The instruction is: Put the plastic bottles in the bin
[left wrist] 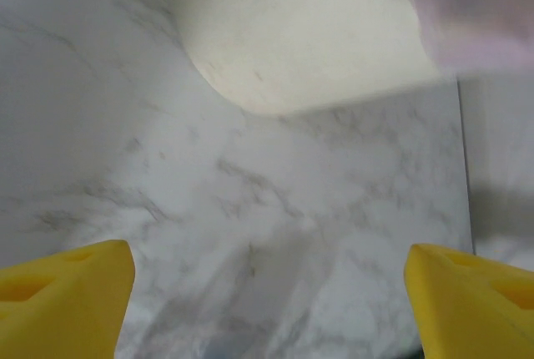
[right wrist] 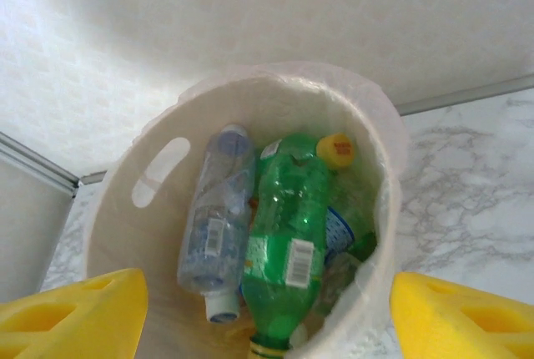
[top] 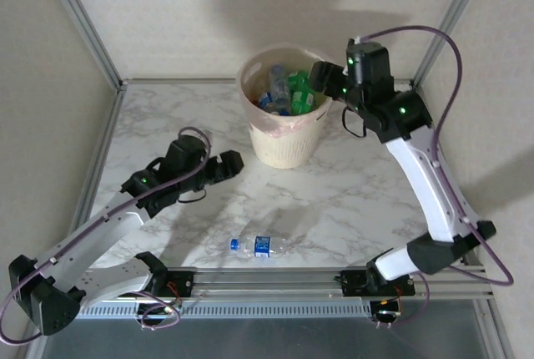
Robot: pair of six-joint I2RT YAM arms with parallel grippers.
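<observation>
We see a left arm (top: 108,227) and a right arm (top: 427,177) built alike: white shells between black joints, with small green lights (top: 143,180) near the wrists. Thin purple cables (top: 455,65) loop along both. Black bases (top: 160,272) bolt to a silver rail (top: 275,280). The jaws wear bright yellow pads (right wrist: 71,313).

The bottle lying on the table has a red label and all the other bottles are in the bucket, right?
Almost. The bottle lying on the table has a blue label, not a red one, as the top external view shows. The other bottles are indeed in the bin.
</observation>
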